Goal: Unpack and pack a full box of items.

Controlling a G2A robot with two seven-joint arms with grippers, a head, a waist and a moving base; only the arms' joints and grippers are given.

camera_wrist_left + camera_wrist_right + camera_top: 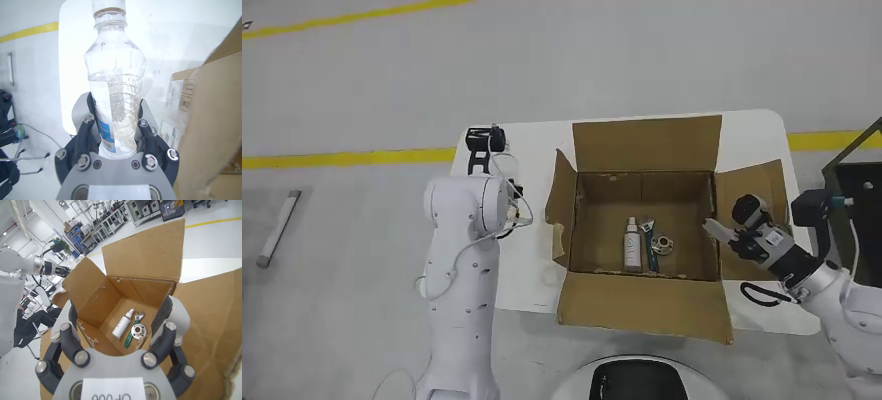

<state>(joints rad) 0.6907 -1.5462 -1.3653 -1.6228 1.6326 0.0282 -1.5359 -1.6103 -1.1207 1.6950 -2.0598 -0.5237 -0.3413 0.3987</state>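
**Left gripper clamped on bottle, right gripper open at box**

Left gripper (116, 113): closed on the lower body of a clear plastic water bottle with a white cap (115, 72), above the white tabletop (532, 140) beside the open brown cardboard box (642, 300). Right gripper (120, 311): spread wide and empty, above the box's right edge.

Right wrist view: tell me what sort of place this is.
Probably an industrial robotics lab or workshop hall. It has long workbenches loaded with equipment, shelves of blue bins, and a yellow line marked on a smooth grey floor.
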